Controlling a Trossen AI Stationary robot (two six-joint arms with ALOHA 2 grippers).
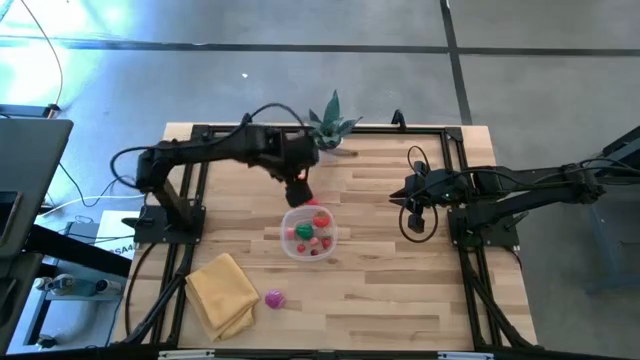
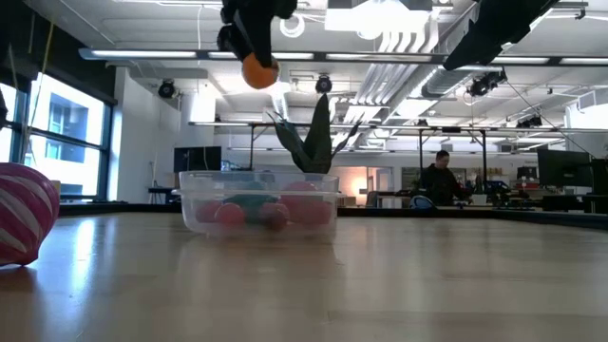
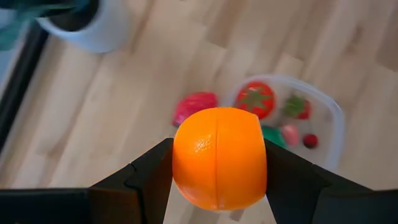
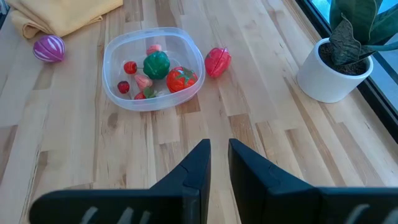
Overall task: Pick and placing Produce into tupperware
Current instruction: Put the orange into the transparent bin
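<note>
My left gripper (image 1: 298, 192) hangs high over the far rim of the tupperware (image 1: 308, 232), shut on an orange toy fruit (image 3: 219, 158), which also shows in the low view (image 2: 258, 71). The clear round tupperware (image 4: 153, 67) holds a red tomato (image 4: 181, 79), a green piece (image 4: 157, 63) and several small red and pink pieces. A red fruit (image 4: 217, 61) lies on the table beside its far rim. A striped magenta piece (image 1: 274, 298) lies near the yellow cloth. My right gripper (image 4: 219, 152) waits slightly open at the table's right, touching nothing. My left gripper pinches the orange fruit between its two fingers (image 3: 152, 171), one on each side (image 3: 180, 162) of its round body. The fingers come from above, pointing down. The fruit is lifted clear, well above the tupperware's rim (image 2: 258, 176).
A folded yellow cloth (image 1: 222, 293) lies at the near left. A spiky green plant in a white pot (image 1: 330, 125) stands at the far edge, just behind the left arm. Bare wood lies between the tupperware and the right arm (image 1: 470, 190). A person (image 2: 442, 179) sits in the room beyond.
</note>
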